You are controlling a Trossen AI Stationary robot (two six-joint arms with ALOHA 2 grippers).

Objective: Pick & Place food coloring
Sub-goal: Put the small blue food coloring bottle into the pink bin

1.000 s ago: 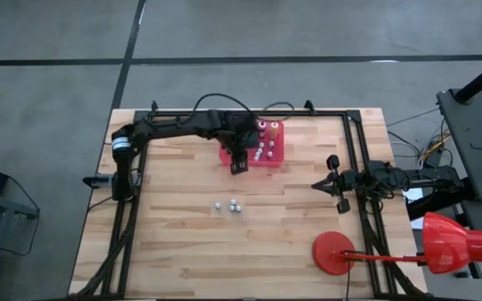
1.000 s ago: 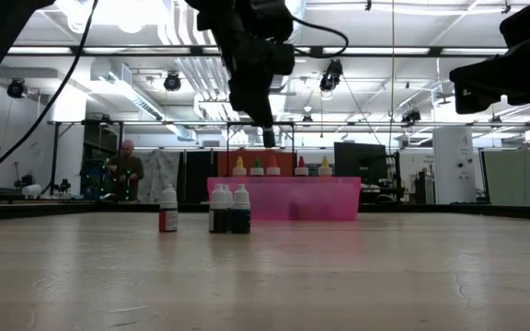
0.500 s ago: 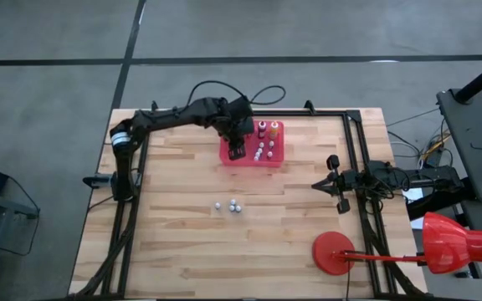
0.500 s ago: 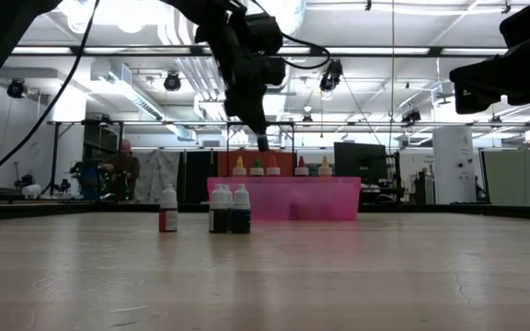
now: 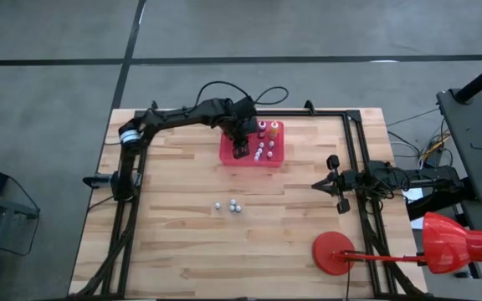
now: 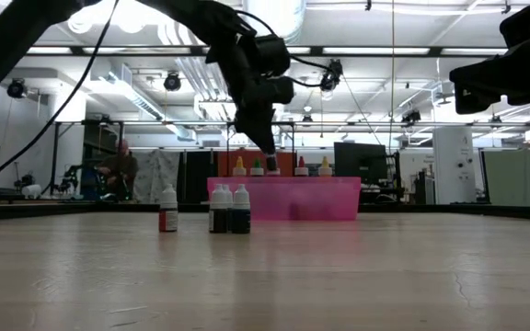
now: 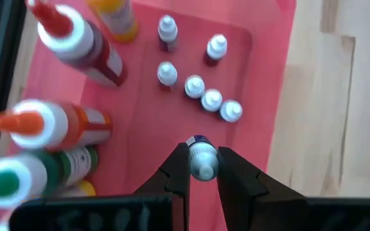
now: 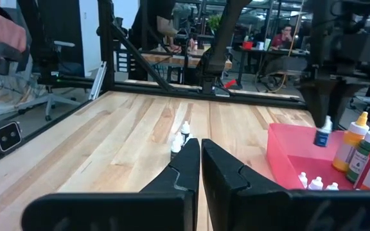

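Four small bottles (image 5: 232,205) left mid-table for you. Six already lie in red tray (image 5: 275,158). Left gripper (image 7: 203,172) pinches another bottle (image 7: 202,160) above tray, unreleased. Right gripper (image 8: 200,168) shut, empty, parked at right edge.

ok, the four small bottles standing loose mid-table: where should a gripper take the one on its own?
Take the lone bottle by its pale cap, coming straight down. It stands upright, clear of the cluster of three, so fingers fit either side. The left gripper holds its bottle that way.
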